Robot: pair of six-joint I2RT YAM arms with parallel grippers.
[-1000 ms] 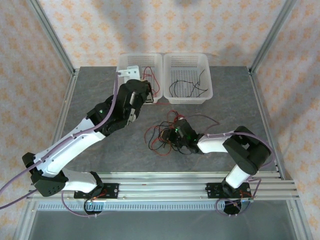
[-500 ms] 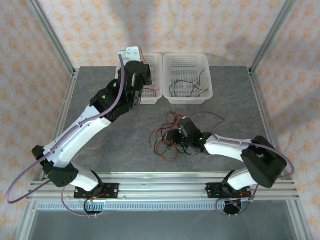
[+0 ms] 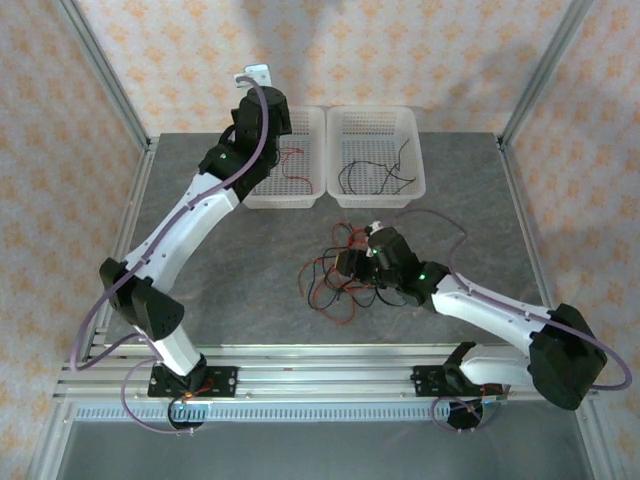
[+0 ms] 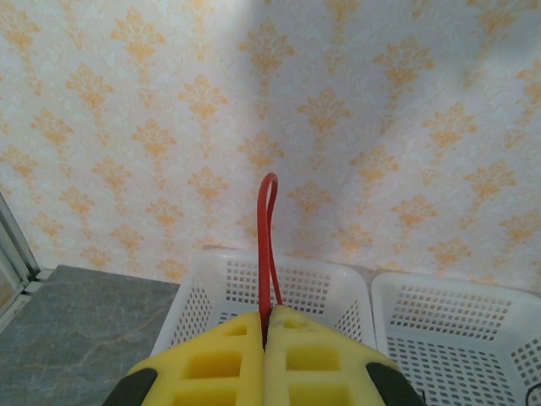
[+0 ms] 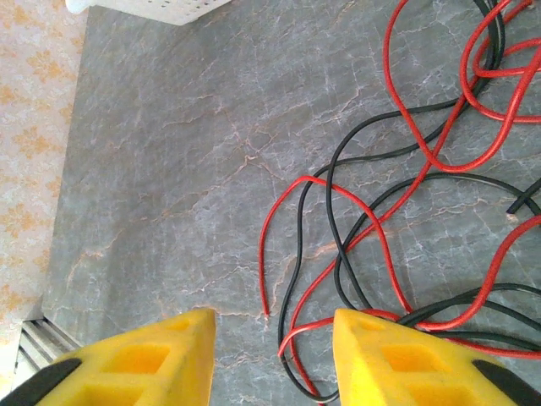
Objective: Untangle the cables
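The cables (image 3: 333, 278) lie in a loose red-and-black tangle on the grey table (image 3: 250, 300), in front of the two white baskets. From the right wrist view the strands (image 5: 397, 203) cross and loop over one another, and one red end stops on the stone-patterned surface just ahead of the jaws. The right gripper (image 5: 272, 328) hovers low over the near edge of this tangle, its yellow jaws parted with nothing between them.

One red cable (image 4: 267, 241) is apart from the heap – it stands up as a narrow loop out of the left gripper (image 4: 265, 320), whose jaws are clenched on it. That gripper is raised above the left basket (image 4: 221, 283), near the patterned back wall. A red strand (image 3: 293, 158) shows inside that basket; a black cable (image 3: 368, 180) lies in the right basket (image 3: 420, 150).
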